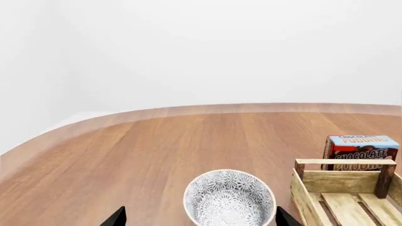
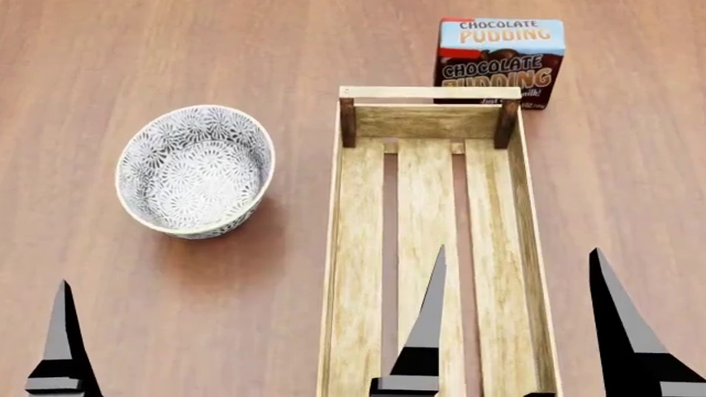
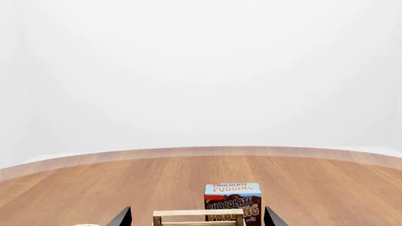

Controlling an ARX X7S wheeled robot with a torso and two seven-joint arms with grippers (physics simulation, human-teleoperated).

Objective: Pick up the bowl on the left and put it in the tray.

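Note:
The bowl (image 2: 197, 169), white with a dense grey-black floral pattern, stands upright on the wooden table, left of the tray (image 2: 359, 248). The tray is a long light-wood slatted crate with nothing in it. In the left wrist view the bowl (image 1: 229, 197) lies ahead of my left gripper (image 1: 201, 209), between the lines of its open fingers and nearer one side, with the tray (image 1: 339, 181) beside it. Only one left fingertip (image 2: 63, 351) shows in the head view. My right gripper (image 2: 518, 248) hangs open above the tray's near end, holding nothing.
A chocolate pudding box (image 2: 502, 59) stands upright just beyond the tray's far end and also shows in the right wrist view (image 3: 232, 202). The round table's far edge (image 1: 188, 110) curves in front of a plain white wall.

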